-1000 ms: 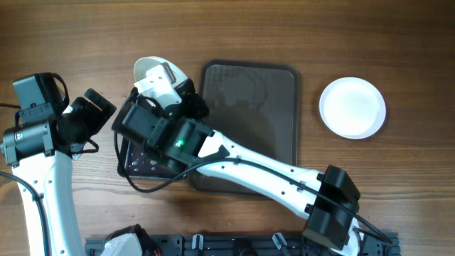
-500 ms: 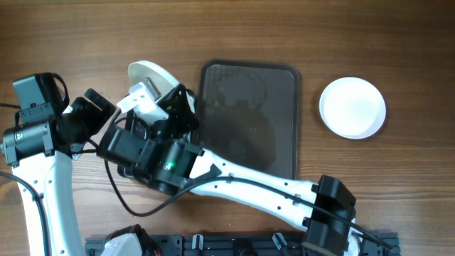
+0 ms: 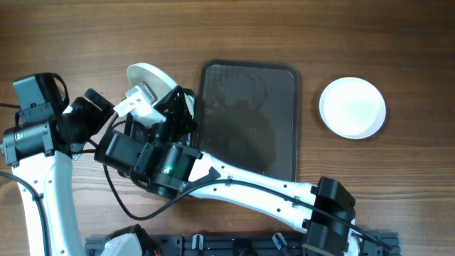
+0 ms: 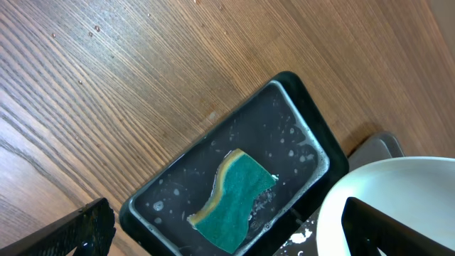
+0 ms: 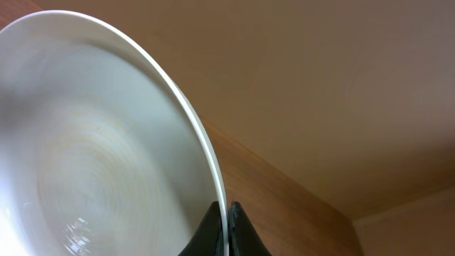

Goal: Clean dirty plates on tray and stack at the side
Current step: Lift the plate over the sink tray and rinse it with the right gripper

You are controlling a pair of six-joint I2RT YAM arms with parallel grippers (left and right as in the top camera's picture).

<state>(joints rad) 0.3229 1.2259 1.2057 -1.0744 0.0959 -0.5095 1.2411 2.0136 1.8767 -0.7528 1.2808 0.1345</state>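
My right gripper point(image 5: 229, 213) is shut on the rim of a white plate point(image 5: 92, 156) and holds it tilted on edge. In the overhead view this plate point(image 3: 146, 72) is left of the large dark tray point(image 3: 249, 153), held by the right gripper point(image 3: 151, 98). My left gripper point(image 4: 227, 224) is open and empty above a small black wet tray point(image 4: 178, 178) that holds a green sponge point(image 4: 238, 195). The held plate's edge point(image 4: 398, 206) shows at the lower right of the left wrist view. The left gripper point(image 3: 98, 108) is just left of the plate.
A stack of clean white plates point(image 3: 352, 107) sits on the wooden table to the right of the large tray. The right arm point(image 3: 242, 181) runs across the table's front and covers most of the sponge tray from above.
The right arm has swung left and carried the plate a little left, tipping it more on edge. The left arm has not moved.
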